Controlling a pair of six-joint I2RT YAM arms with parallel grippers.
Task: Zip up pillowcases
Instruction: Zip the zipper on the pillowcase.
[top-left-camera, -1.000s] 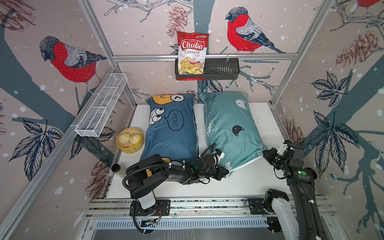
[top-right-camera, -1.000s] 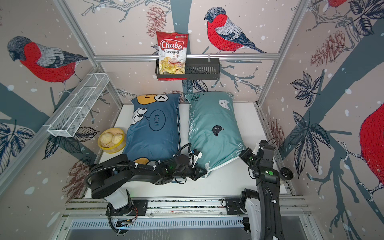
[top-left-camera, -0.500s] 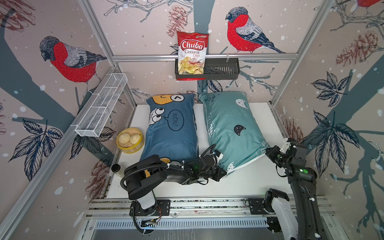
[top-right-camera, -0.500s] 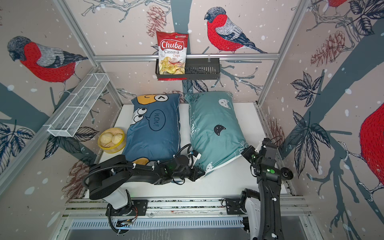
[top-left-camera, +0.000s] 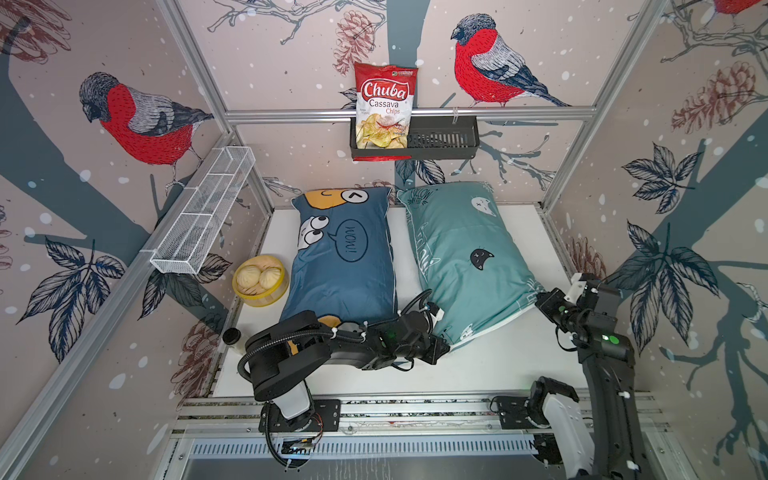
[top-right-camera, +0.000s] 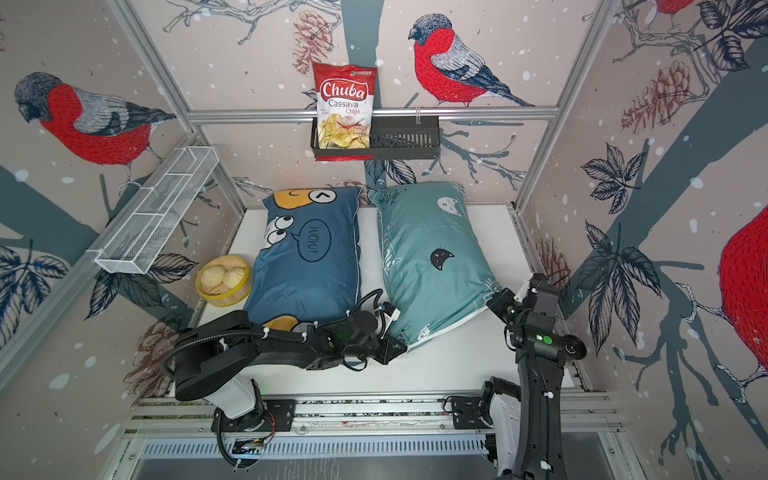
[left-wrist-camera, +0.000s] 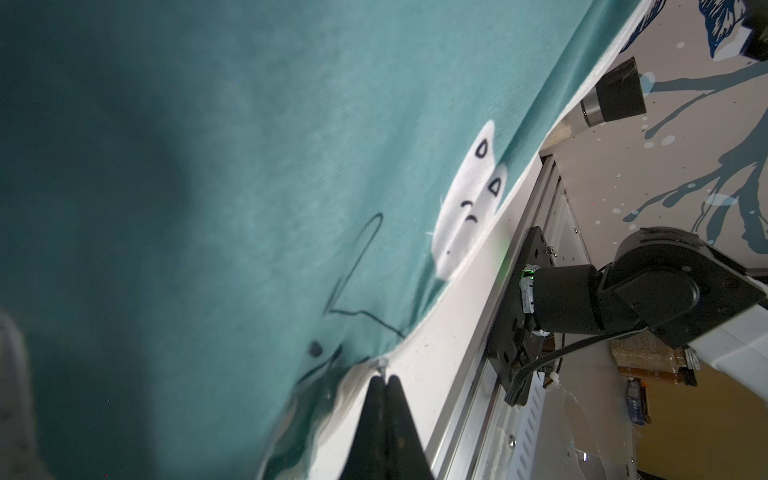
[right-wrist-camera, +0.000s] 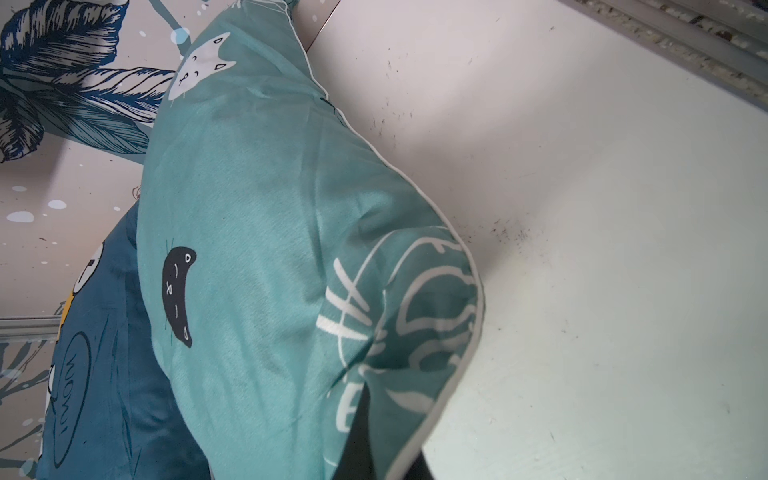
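Left fingers (left-wrist-camera: 383, 379) nip the teal pillow's (top-left-camera: 461, 257) zipper pull (left-wrist-camera: 382, 365); right fingers (top-left-camera: 540, 298) pinch its corner. Both have moved a little, so zipping looks under way.

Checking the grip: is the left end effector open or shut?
Shut: the left end effector's black fingers meet with no gap in the wrist view, tips at a small white tab on the teal pillow's edge.

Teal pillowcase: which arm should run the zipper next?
Left, probably. The left gripper is pinched shut at a small white tab on the teal pillowcase edge, while the right gripper clamps its other near corner, bracing it.
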